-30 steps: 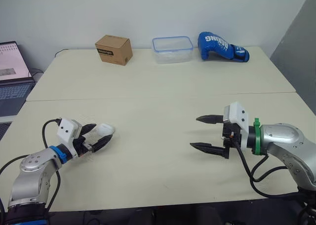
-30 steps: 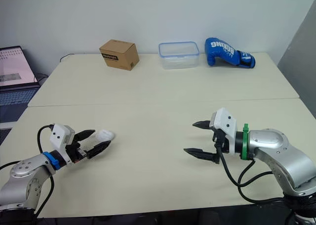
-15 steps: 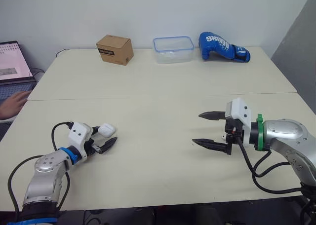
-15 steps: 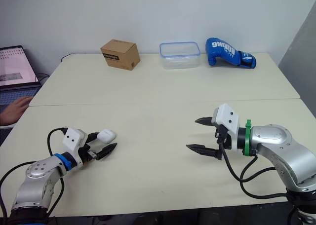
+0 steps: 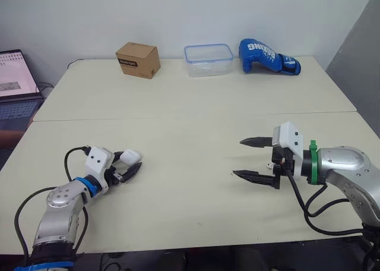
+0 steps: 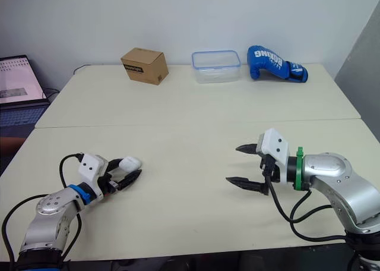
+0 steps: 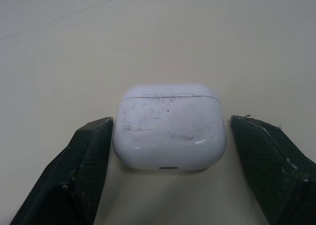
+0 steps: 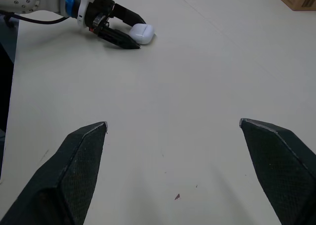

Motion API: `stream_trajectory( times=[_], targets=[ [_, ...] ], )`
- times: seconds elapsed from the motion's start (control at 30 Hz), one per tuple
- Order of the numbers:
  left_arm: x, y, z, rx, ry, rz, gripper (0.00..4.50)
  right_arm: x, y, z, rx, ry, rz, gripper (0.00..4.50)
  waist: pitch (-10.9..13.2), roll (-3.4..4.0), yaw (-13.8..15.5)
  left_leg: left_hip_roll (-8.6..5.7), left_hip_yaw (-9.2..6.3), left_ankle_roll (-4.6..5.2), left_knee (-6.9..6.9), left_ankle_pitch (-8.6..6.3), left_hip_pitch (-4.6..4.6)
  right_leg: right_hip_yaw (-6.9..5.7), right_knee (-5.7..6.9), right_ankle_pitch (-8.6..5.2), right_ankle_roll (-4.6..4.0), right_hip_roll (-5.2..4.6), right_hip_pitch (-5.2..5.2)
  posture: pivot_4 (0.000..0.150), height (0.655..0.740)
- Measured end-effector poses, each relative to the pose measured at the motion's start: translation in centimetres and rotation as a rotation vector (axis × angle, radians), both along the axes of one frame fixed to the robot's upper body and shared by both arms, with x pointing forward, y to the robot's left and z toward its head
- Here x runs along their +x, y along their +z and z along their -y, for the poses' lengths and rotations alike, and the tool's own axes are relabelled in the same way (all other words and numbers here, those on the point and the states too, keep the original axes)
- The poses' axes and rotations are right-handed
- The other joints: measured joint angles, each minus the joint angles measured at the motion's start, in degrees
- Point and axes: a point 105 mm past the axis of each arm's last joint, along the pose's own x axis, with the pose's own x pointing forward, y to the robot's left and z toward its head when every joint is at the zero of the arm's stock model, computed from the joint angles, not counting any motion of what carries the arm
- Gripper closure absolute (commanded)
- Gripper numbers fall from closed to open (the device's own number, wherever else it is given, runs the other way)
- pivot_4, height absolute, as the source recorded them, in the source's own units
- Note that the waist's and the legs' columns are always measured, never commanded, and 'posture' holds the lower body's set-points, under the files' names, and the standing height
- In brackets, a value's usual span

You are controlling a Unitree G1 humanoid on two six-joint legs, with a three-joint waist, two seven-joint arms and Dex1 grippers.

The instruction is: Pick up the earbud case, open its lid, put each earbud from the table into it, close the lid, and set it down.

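White and scuffed, the earbud case (image 7: 170, 126) lies on the cream worktop (image 5: 190, 104) near its front left part, with its lid down; the thin seam of the lid shows along the far side in the left wrist view. The left pincer (image 5: 132, 161) is low over the worktop and straddles the case, one black finger on each side. It is set narrow, only a little wider than the case: one finger (image 7: 84, 161) looks to be touching or just beside the case's side, while the other finger (image 7: 266, 161) stands just off it with a thin gap. The case is not lifted; it rests flat on the worktop between the two fingers.

Well apart from it, over the front right part of the worktop, the right pincer (image 5: 237, 158) hangs with its two fingers spread wide and nothing between them. It points across the worktop toward the left pincer, and its wrist view takes in the case and the left arm at the far end.

Along the back edge stand a brown cardboard box (image 5: 138, 59), a clear plastic tub with a blue rim (image 5: 207, 59) and a blue boxing glove (image 5: 268, 56), in a row from left to right. An open laptop (image 5: 15, 81) sits off the worktop's left side
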Motion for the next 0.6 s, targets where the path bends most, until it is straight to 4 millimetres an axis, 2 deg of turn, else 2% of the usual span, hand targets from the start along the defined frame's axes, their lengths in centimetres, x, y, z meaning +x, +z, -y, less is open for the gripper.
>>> stream_trajectory(
  times=[0.2,0.3,0.37,0.6],
  targets=[
    [0.08,0.01,0.01,0.009,-0.02,0.002,0.58,-0.1,-0.3,0.09,0.0,-0.004,-0.011,0.0,0.0,0.0,0.0,0.0,0.0,0.01,0.0,0.0,0.0,0.0,0.0,0.0,0.0,0.0,0.0,0.15,0.7307],
    [0.0,-0.03,0.13,0.012,-0.039,-0.003,1.11,-0.18,-0.47,0.14,0.001,-0.009,-0.016,0.0,0.0,0.0,-0.02,0.0,0.0,0.01,0.0,0.0,0.0,0.0,0.0,0.0,0.0,0.0,0.0,0.15,0.7307],
    [-0.03,-0.04,0.26,0.012,-0.047,-0.002,1.7,-0.29,-0.69,0.18,0.0,-0.013,-0.023,0.0,0.0,0.0,-0.01,0.0,-0.01,0.0,0.0,0.0,0.0,0.0,0.0,0.0,0.0,0.0,0.0,0.15,0.7307],
    [-0.04,-0.07,0.26,0.018,-0.05,-0.002,1.74,-0.33,-0.83,0.23,0.0,-0.018,-0.027,0.0,0.0,0.0,-0.02,0.0,0.0,0.01,0.0,-0.01,0.0,0.0,0.0,0.0,0.0,0.0,0.01,0.15,0.7307]
  ],
)
